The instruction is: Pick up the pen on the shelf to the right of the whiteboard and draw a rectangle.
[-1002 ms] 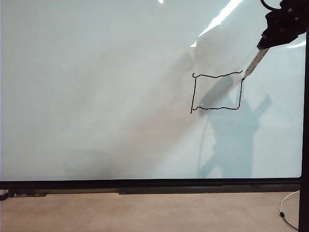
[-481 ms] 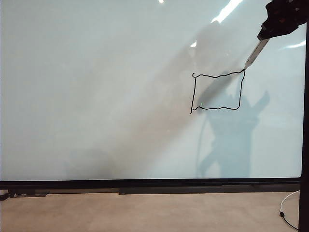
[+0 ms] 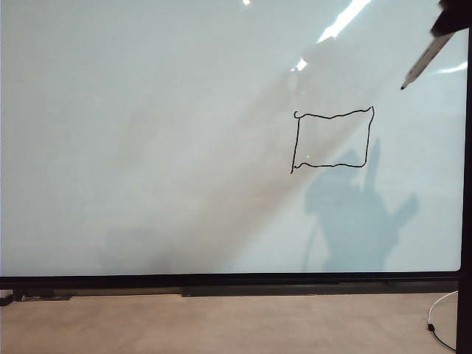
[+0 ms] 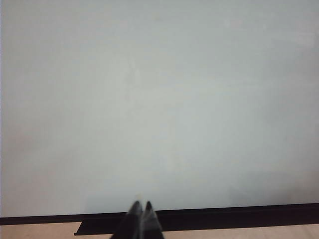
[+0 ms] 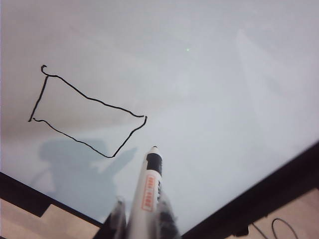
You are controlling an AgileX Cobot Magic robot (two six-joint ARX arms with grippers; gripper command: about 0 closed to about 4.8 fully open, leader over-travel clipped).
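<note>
Right gripper (image 5: 142,219) clamps slim white marker pen (image 5: 148,186), clear of glossy whiteboard (image 3: 147,147); swinging back risks marking the wobbly black rectangle (image 3: 332,140). Left gripper (image 4: 141,211) closed, idle.

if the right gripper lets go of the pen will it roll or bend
The pen looks like a straight, round plastic barrel, so probably stiff and apt to roll once loose. It is slim, so likely light. The right gripper holds it clear of the whiteboard and rectangle; the left gripper is shut and idle.

The whiteboard (image 3: 147,147) (glossy, black-framed) stands upright above a tan surface (image 3: 221,324), bearing the drawn rectangle (image 3: 332,139).
</note>
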